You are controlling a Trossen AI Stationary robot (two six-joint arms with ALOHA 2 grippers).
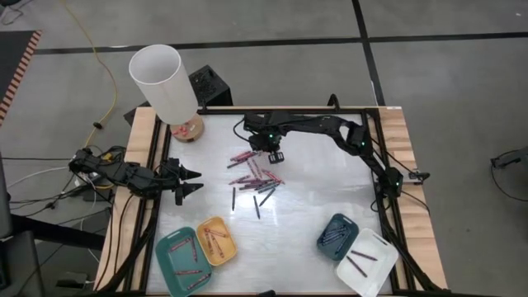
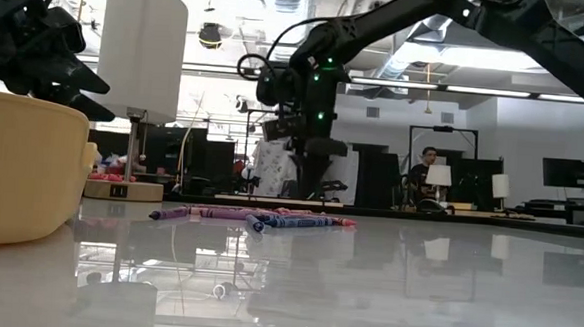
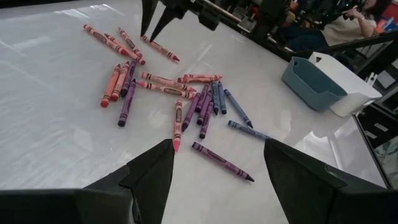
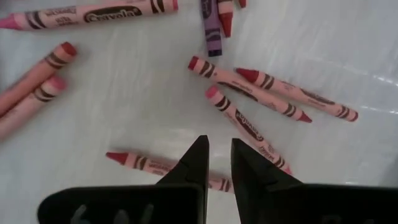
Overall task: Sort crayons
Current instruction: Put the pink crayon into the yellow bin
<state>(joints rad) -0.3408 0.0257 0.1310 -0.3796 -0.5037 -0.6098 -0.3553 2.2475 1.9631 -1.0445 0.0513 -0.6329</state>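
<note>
A: In the high view, the crayons are seen scattered at frame centre, with the right gripper hung just above their upper edge and the left gripper parked left, jaws spread.

B: In the right wrist view, the jaws are nearly pressed together, pinching nothing, over a red crayon.

A: If lowered so, the crayon could be knocked aside rather than straddled.

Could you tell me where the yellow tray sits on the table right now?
In the high view the yellow tray sits near the table's front edge on the left arm's side, touching the teal tray, with the crayon pile farther back toward the middle.
</note>
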